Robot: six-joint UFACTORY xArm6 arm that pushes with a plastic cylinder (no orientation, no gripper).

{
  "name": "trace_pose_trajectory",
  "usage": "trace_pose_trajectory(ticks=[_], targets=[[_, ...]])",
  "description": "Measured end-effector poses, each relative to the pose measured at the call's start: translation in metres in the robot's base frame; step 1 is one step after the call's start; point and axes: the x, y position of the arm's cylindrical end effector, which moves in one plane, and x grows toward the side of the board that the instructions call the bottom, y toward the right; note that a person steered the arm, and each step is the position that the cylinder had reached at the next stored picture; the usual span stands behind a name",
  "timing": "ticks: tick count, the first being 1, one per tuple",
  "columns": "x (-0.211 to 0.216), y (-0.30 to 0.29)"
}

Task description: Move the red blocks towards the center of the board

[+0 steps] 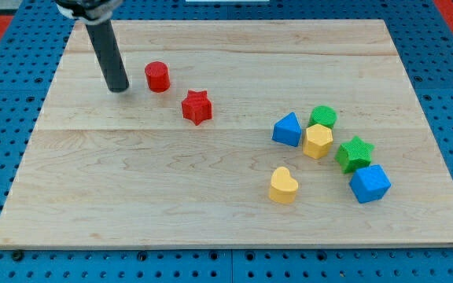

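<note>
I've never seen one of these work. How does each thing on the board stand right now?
my tip: on the board, left of the red cylinder, apart
red cylinder: upright, untouched
red star: flat, alone
blue, green and yellow blocks: clustered at the view's right
wooden board: flat

Illumination is bright, even and diffuse. The blocks cast only short, soft shadows on the board (211, 196). Focus is sharp throughout; no glare or edge distortion is visible.
</note>
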Motion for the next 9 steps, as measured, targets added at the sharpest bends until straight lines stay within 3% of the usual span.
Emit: trace_pose_trajectory(ticks=[1,3,4,5,7,9], targets=[[-0.017,0.06],[0.015,0.076],[0.081,0.042],[0.128,0.07],[0.083,0.129],[0.078,0.16]])
